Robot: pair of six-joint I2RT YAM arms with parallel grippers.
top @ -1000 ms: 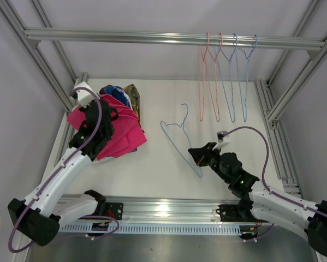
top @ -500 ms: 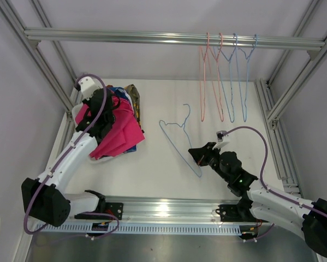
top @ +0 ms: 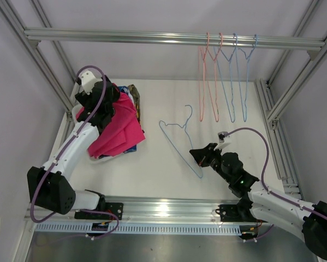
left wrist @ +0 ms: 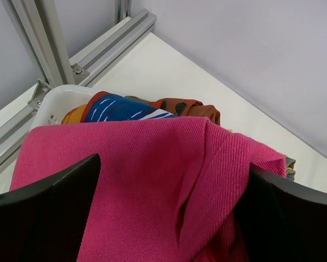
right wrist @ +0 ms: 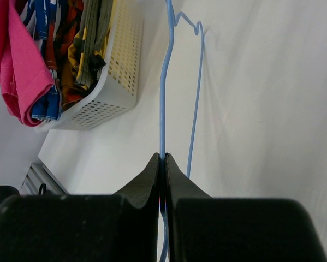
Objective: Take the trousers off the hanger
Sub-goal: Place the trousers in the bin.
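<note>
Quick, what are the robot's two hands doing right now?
Left gripper: open, spread over the pink trousers.
Right gripper: shut on the blue hanger.

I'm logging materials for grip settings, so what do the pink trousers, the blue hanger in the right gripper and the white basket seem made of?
The pink trousers: woven cloth, matte, with a fine diagonal twill rib. The blue hanger: thin wire with a smooth blue coat, probably coated metal. The white basket: likely moulded plastic, its wall a regular grid of holes.
</note>
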